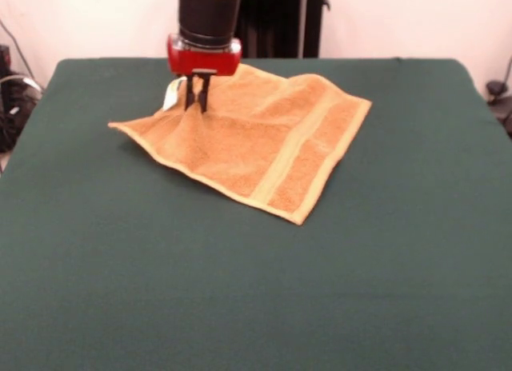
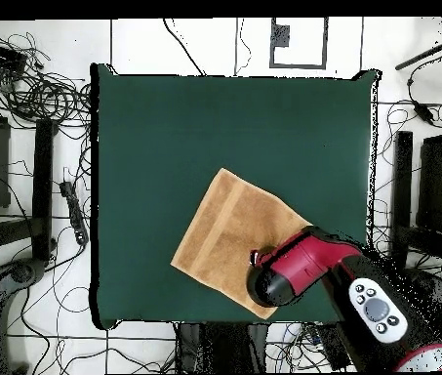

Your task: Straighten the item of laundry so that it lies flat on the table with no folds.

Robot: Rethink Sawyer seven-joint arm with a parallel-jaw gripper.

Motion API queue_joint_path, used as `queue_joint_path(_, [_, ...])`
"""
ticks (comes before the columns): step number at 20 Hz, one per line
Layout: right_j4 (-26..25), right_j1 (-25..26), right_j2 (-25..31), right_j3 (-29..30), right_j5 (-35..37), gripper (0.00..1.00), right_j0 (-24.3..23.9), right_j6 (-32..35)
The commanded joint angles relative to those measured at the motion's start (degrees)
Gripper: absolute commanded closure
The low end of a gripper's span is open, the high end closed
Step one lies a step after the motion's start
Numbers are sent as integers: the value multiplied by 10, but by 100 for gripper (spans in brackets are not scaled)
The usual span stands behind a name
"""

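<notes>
On table (image 1: pixel 240 307), fingers (image 1: pixel 197 95) closed, pinching towel (image 1: pixel 264 143) nr white tag (image 1: pixel 173 93); no legible txt.

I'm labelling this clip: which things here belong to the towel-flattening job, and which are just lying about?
Job:
- towel
- table
- gripper, fingers close together on the towel

Lying about:
- cables on the floor
- dark stands beside the table

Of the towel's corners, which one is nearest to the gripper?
The corner with the small white tag, at the far left of the towel in the front view. The gripper stands right beside it; the other three corners lie well away from it.
</notes>
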Motion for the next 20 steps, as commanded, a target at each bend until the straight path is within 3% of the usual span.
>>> queue_joint_path(1, [10,4,25,-7,39,100,-12,-223])
queue_joint_path(6, [8,5,18,-9,26,100,-9,-214])
queue_joint_path(7, [6,5,16,-9,20,0,-8,-207])
queue_joint_path(18, [13,13,19,-4,11,0,-10,-194])
queue_joint_path(20, [22,13,12,-1,13,0,-6,-167])
